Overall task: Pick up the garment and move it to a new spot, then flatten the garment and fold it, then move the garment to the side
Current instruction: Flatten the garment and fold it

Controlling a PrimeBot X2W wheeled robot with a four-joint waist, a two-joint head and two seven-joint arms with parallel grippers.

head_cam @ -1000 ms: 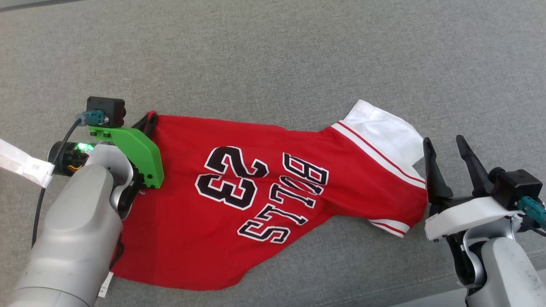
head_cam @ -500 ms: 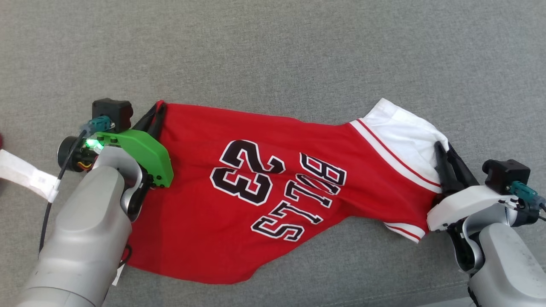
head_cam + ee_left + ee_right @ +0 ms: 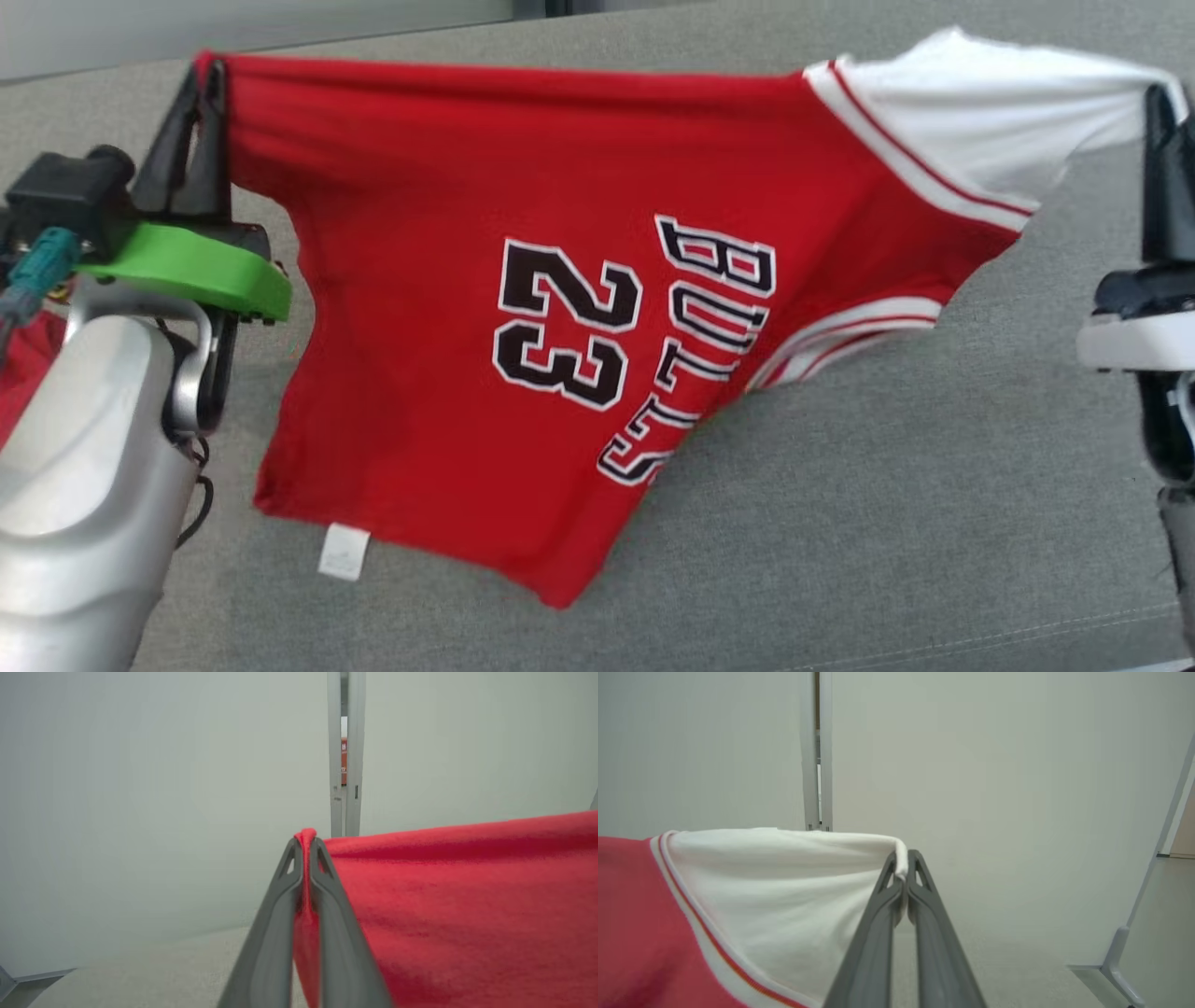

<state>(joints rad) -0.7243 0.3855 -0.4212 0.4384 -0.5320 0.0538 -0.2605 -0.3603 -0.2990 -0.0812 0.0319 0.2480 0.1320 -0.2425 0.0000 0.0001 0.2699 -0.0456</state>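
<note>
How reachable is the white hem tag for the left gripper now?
Probably not: the left gripper is shut on the jersey up top, and the tag hangs well below.

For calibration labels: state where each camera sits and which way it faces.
Head view: on the head, looking forward and down at the red Bulls jersey over grey upholstery; left gripper, left forearm, right gripper show.
Left wrist view: on the left wrist, looking along its fingers, shut on the jersey's red corner, toward a pale wall.
Right wrist view: on the right wrist, facing a pale wall; its fingers pinch the white sleeve.
Shared: both wrist views show the jersey and a vertical wall strip.
</note>
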